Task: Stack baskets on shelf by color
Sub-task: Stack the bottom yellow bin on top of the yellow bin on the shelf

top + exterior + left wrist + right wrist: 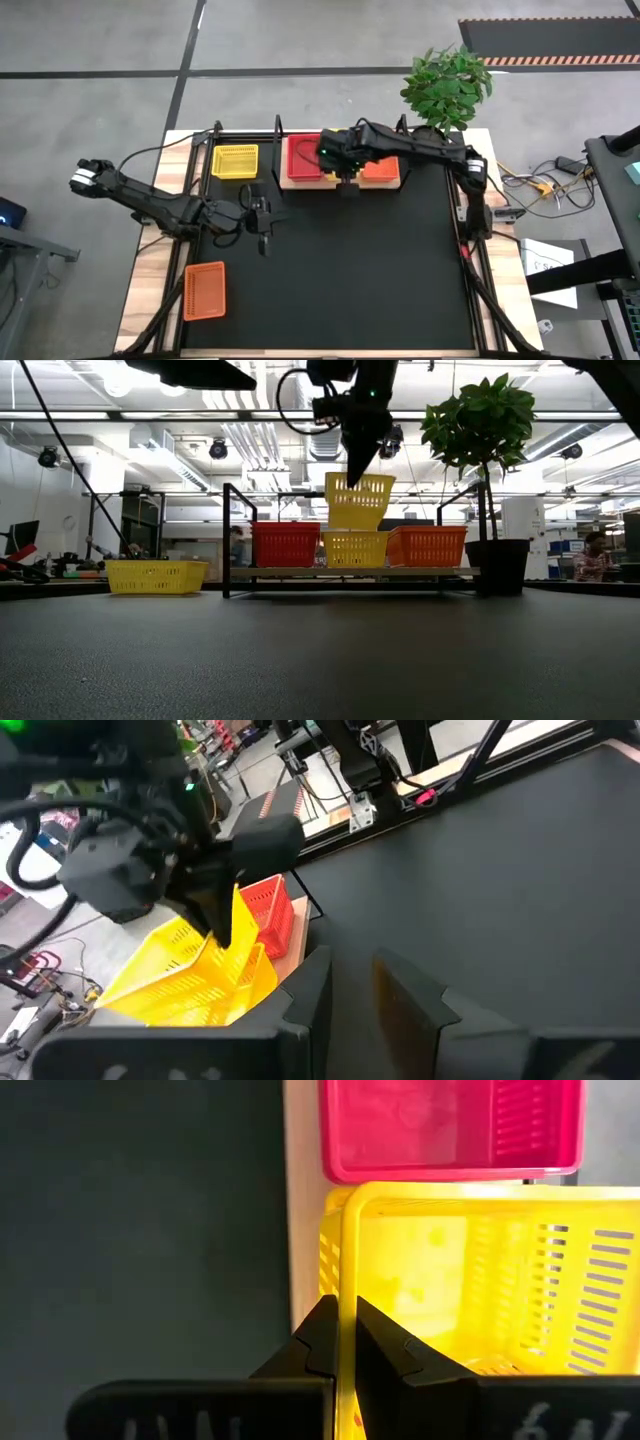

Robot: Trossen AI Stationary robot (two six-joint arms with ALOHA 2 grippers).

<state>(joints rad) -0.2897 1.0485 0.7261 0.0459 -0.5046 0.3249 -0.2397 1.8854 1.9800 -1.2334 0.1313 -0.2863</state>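
Note:
My right gripper (346, 186) hangs over the middle of the wooden shelf (292, 183), shut on a yellow basket (360, 498). That basket tilts above a second yellow basket (355, 548) standing on the shelf between a red basket (300, 158) and an orange basket (382, 170). Another yellow basket (235, 160) sits on the mat left of the shelf. An orange basket (204, 290) lies near the mat's near left corner. My left gripper (265, 218) is open above the mat, left of centre, touching nothing. My right gripper (345, 1345) holds the upper yellow basket by the rim of one side wall (346, 1315), one finger inside and one outside. The fingers (356, 460) come from above, pointing down. The basket hangs tilted below them, its lower edge (355, 528) at the rim of the shelf's yellow basket.
A potted plant (445, 85) stands at the shelf's right end. Black upright posts (227, 540) frame the shelf. Bare black mat (360, 270) spreads across the centre and right of the table. Cables and equipment lie beyond the right edge.

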